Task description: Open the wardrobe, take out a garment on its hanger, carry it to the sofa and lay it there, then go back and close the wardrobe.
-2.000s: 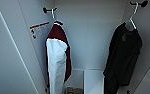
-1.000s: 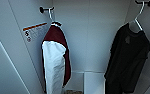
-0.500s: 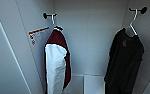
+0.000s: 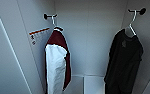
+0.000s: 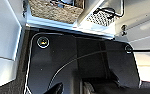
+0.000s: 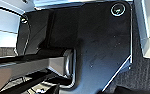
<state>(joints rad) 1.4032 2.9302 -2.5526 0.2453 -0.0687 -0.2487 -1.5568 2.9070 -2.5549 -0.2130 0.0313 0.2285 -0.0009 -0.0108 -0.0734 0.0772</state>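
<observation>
The wardrobe (image 4: 96, 37) stands open in the head view, and I look into its white interior. The garment (image 4: 124, 62), a black shirt, hangs at the right on a pale hanger (image 4: 133, 23) hooked over a dark peg (image 4: 141, 11) on the right wall. Both wrist views look down past the robot's dark plate to the floor and white panels, with no garment near either gripper.
A maroon jacket with white sleeves (image 4: 58, 65) hangs at the left on its own hanger and peg (image 4: 46, 16). A label with an orange stripe (image 4: 37, 35) is on the left wall. A white box (image 4: 93, 85) sits on the wardrobe floor between the two garments.
The head camera has shifted slightly, so the whole picture has moved a little. Both garments hang still on their pegs.
</observation>
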